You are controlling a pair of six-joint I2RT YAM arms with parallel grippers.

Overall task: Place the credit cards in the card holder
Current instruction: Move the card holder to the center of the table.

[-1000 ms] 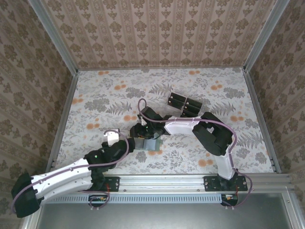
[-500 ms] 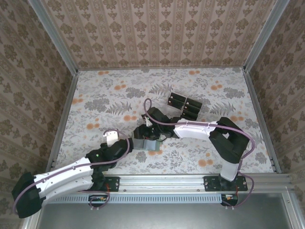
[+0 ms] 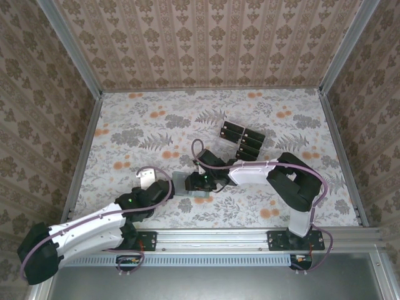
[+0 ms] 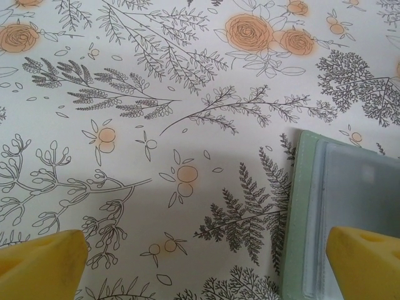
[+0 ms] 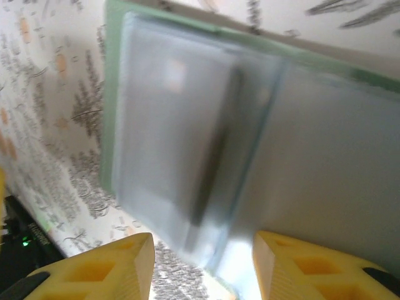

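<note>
- Top: the cards (image 3: 242, 139) lie on the tabletop (image 3: 125, 125), well apart from the holder (image 3: 185, 186). The right claw (image 3: 201, 182) is over the holder.
- Left wrist: the left claw (image 4: 203, 265) is wide open and empty, with the holder (image 4: 312, 212) beside it.
- Right wrist: the right claw (image 5: 203, 262) is part-open and empty above the holder (image 5: 175, 125). We judge it is readying the holder; next it must fetch 1 card.

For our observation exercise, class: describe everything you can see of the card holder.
The card holder is a flat, grey-green rectangle that looks soft, lined with clear, shiny plastic pockets on either side of a centre fold. It lies open on the flowered table, near the front edge. A thin dark strip shows along the fold. The right gripper hangs just over it, fingers apart; whether they touch it cannot be told.
</note>
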